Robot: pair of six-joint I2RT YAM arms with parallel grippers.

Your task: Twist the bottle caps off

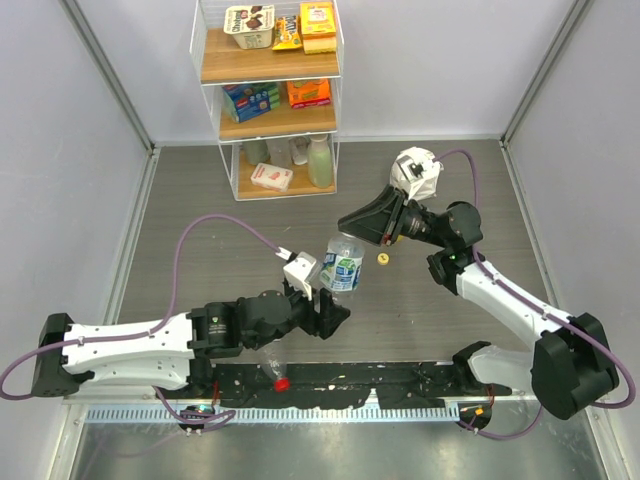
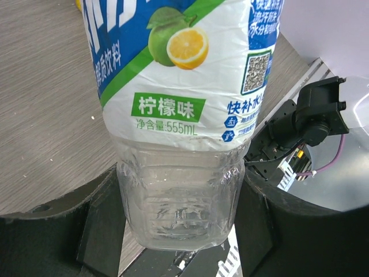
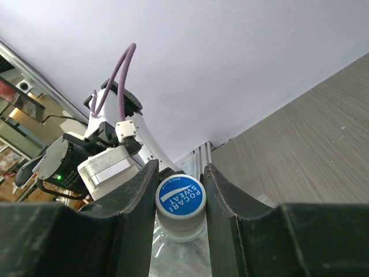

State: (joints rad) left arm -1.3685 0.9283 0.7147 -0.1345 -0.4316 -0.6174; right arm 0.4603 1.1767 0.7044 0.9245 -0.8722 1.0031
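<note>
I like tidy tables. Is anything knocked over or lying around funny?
Yes. A clear bottle lies tipped on its side by the near edge, red cap on, and a yellow cap sits loose on the table.

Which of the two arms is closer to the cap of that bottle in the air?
Right. The right fingers pinch the cap; the left fingers clamp the bottle at its bottom end, away from the cap.
</note>
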